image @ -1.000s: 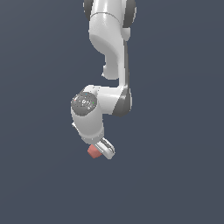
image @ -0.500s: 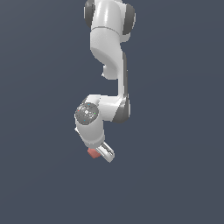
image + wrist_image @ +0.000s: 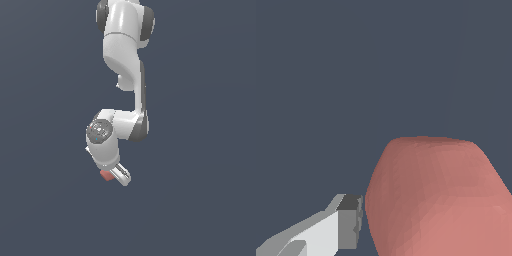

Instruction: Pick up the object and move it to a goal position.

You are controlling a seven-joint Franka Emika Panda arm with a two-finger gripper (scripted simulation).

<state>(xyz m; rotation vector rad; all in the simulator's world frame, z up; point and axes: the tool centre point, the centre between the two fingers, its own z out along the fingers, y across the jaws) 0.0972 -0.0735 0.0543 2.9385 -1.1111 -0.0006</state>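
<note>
Arm point(image 3: 125, 65) hangs from the top of the exterior view, elbow bent, wrist folded down toward the lower middle. Gripper point(image 3: 116, 174) points down and slightly to the exterior view's right. Block point(image 3: 106, 175) sits right at the fingertips, on their left side in that view, partly hidden by the near finger point(image 3: 121, 175).

Wrist view: block point(image 3: 438, 197) fills the lower right, very close to the camera, so it is at the gripper, not lying far below. One finger point(image 3: 331, 230) shows with its dark pad point(image 3: 350, 222) just beside the block's flank; a thin dark gap seems to separate them, contact uncertain. The other finger is out of frame.

Grip state: cannot tell for sure. The block's spot at the fingertips fits a pinch, but only one finger shows and its pad may not touch.

No surface, shadow or goal marker visible, only flat dark background, so whether the block is lifted or resting is unclear.

Judgement: likely grasp or early carry stage. The block is close in at the tips so the fingers can clamp its flat flanks. Risk: rounded corners and an off-centre hold could let it twist or slip.
</note>
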